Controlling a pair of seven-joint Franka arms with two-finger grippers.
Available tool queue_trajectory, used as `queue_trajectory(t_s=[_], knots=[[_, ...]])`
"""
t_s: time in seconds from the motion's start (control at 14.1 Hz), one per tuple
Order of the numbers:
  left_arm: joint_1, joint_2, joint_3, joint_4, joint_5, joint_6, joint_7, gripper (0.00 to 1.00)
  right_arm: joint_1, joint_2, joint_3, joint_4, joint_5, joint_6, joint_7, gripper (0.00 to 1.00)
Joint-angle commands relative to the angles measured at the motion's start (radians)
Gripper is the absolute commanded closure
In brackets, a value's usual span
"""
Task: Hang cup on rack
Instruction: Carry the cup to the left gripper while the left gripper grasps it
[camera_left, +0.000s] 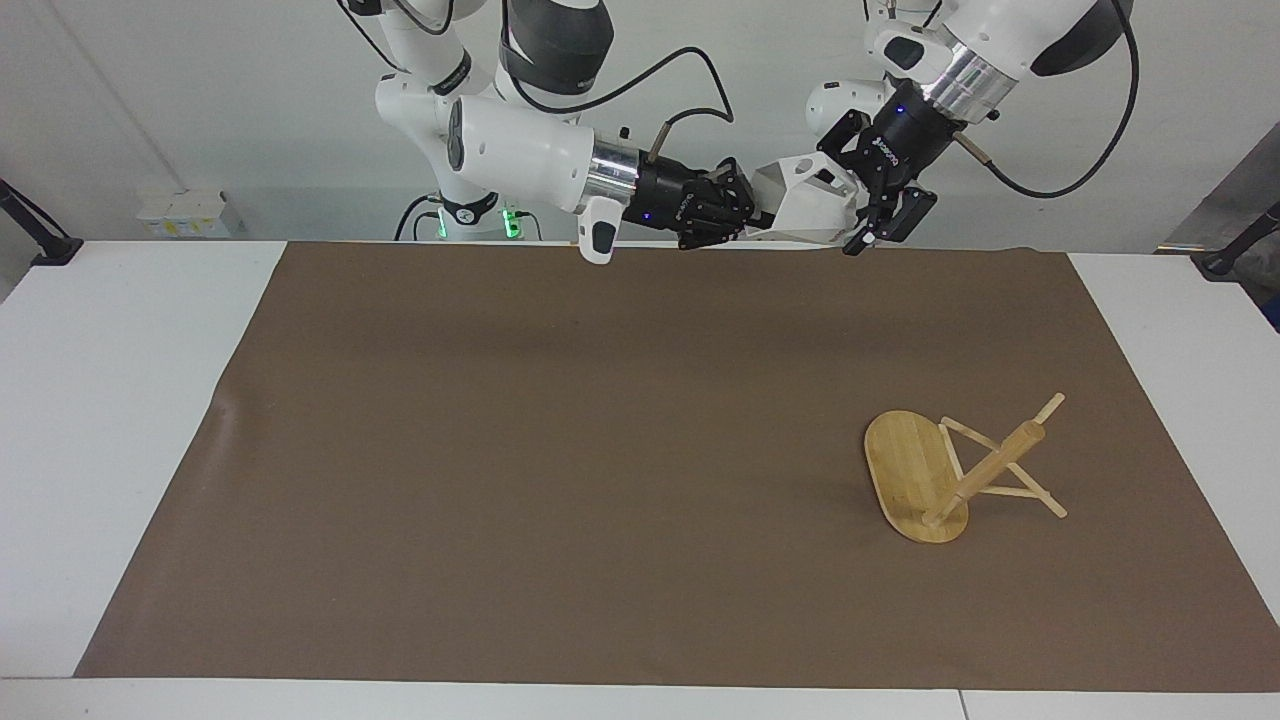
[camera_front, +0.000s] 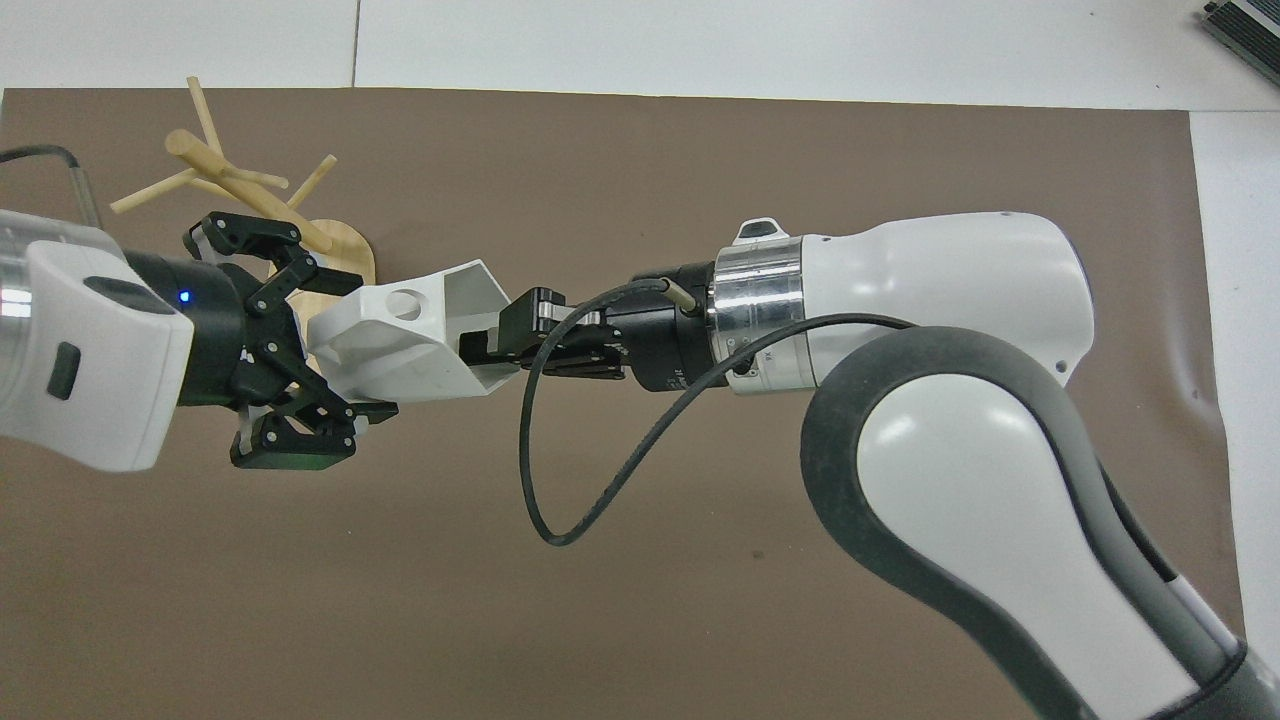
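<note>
Handover mid-air: right claw (camera_front: 480, 350) pinches cup (camera_front: 400, 335) rim, base offered; left claw (camera_front: 315, 350) spread around it. Rack (camera_left: 960, 470) upright on table (camera_left: 120, 400).

Right claw (camera_left: 752, 212) clamped shut, left claw (camera_left: 858, 208) spread wide.

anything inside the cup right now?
In the cup, one finger of the shut right gripper pinches the rim wall; otherwise empty. The base end sits covered between the open left gripper's fingers.
</note>
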Motion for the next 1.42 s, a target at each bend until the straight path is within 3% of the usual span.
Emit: queue_trajectory(t_s=[0.0, 0.07, 0.14, 0.21, 0.28, 0.78, 0.85, 0.99, 1.2, 1.35], knots=[[-0.005, -0.010, 0.003, -0.019, 0.007, 0.024, 0.001, 0.18, -0.001, -0.008, 0.004, -0.001, -0.014, 0.006, 0.022, 1.00], [-0.005, -0.010, 0.002, -0.021, 0.012, 0.024, -0.001, 0.31, -0.001, -0.008, 0.004, -0.001, -0.016, 0.006, 0.027, 1.00], [-0.013, -0.011, 0.000, -0.021, 0.027, 0.026, 0.001, 0.64, -0.001, -0.008, 0.004, -0.001, -0.016, 0.006, 0.027, 1.00], [-0.019, -0.011, 0.000, -0.021, 0.036, 0.026, 0.004, 0.86, -0.001, -0.008, 0.004, -0.001, -0.016, 0.006, 0.027, 1.00], [-0.019, -0.011, 0.000, -0.021, 0.037, 0.026, 0.004, 0.97, -0.001, -0.008, 0.004, -0.001, -0.016, 0.006, 0.027, 1.00], [-0.013, -0.019, 0.003, -0.021, 0.037, 0.024, -0.002, 1.00, -0.001, -0.008, 0.004, -0.001, -0.017, 0.006, 0.061, 1.00], [-0.010, -0.020, 0.003, -0.021, 0.037, 0.024, -0.009, 1.00, -0.001, -0.009, 0.004, -0.001, -0.022, 0.008, 0.077, 0.92], [-0.005, -0.022, 0.003, -0.024, 0.037, 0.017, -0.010, 1.00, -0.001, -0.009, 0.004, -0.001, -0.037, 0.008, 0.114, 0.61], [-0.002, -0.022, 0.003, -0.024, 0.037, 0.023, -0.016, 1.00, -0.001, -0.008, 0.004, -0.001, -0.046, 0.009, 0.144, 0.30], [-0.002, -0.022, 0.005, -0.024, 0.037, 0.021, -0.029, 1.00, -0.004, -0.008, 0.000, -0.001, -0.063, 0.014, 0.142, 0.00]])
